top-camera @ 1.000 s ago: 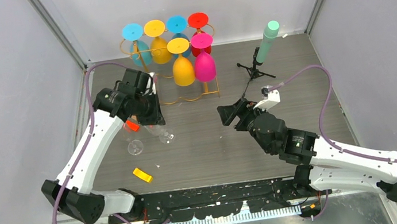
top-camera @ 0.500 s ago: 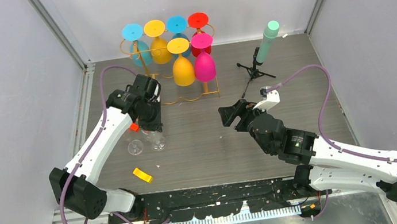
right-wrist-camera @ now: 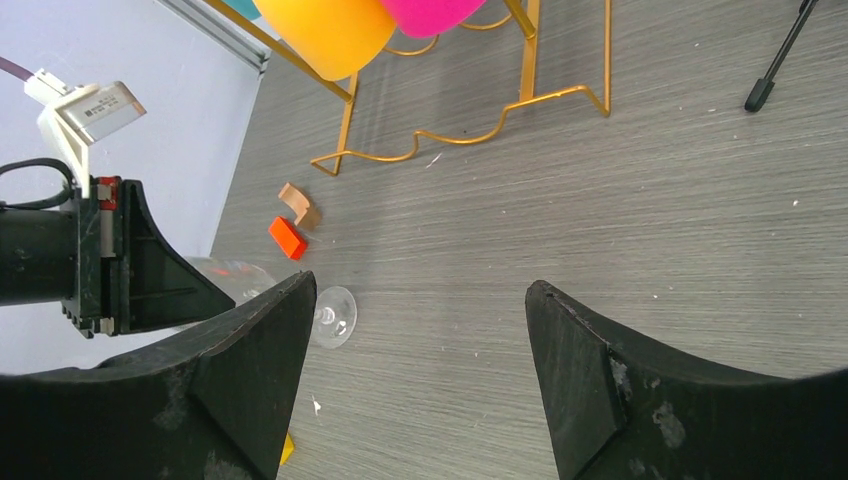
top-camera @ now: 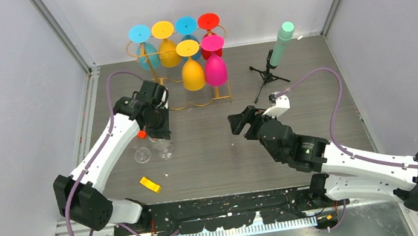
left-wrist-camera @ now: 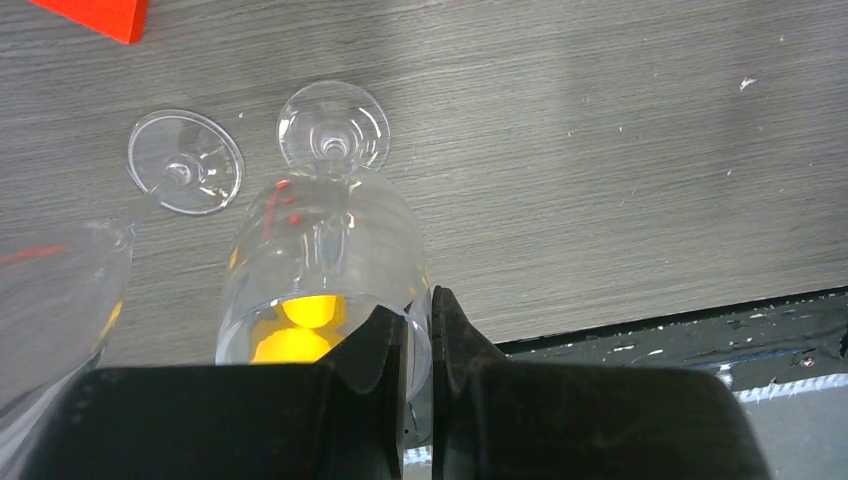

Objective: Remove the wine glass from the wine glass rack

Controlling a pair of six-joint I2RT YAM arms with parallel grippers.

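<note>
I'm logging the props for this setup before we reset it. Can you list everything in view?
wine glass rack: 1, gold wire, back of the table
hanging glasses: 6, two blue, two yellow, one red, one pink, upside down on the rack
held clear glass: 1, transparent, in front of the rack's left end
free clear glass: 1, transparent, beside the held one
red block: 1, red, near the clear glasses
tan scrap: 1, tan, next to the red block
yellow block: 1, yellow, front left
tripod with green cylinder: 1, black and green, back right
table: 1, grey wood-grain
left tool: 1, black, shut on the held glass's rim
right tool: 1, black, open, empty, mid-table
</note>
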